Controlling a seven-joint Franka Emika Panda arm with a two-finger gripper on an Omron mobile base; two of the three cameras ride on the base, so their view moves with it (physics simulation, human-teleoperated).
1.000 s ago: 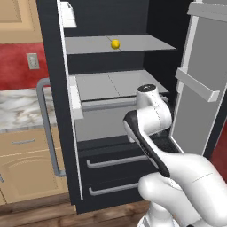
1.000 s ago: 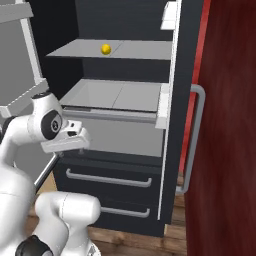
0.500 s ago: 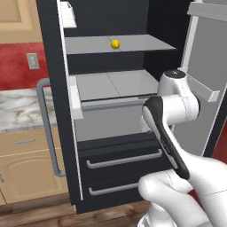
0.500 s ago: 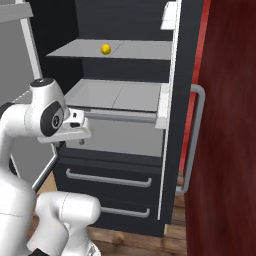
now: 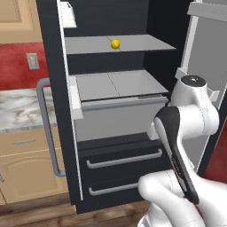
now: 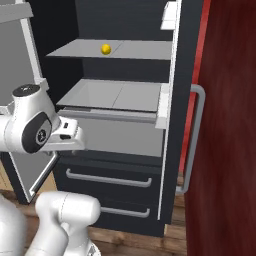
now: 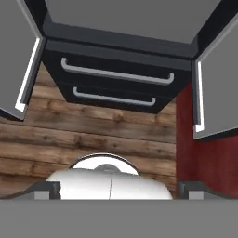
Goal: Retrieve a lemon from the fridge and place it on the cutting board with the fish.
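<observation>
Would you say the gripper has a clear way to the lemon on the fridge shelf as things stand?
Probably yes: both fridge doors stand open and the lemon lies alone on its shelf. The open gripper, though, points down at the floor, so the arm must rise first.

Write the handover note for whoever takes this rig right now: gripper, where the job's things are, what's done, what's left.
Gripper: open, empty, pointing down at the wooden floor in front of the fridge drawers.
Fridge: both doors open.
Lemon: untouched on the upper grey shelf, well above the arm's folded elbow.
Done: fridge opened.
Left: raise the hand to the shelf, grasp the lemon, carry it to the cutting board with the fish and set it down there.
</observation>
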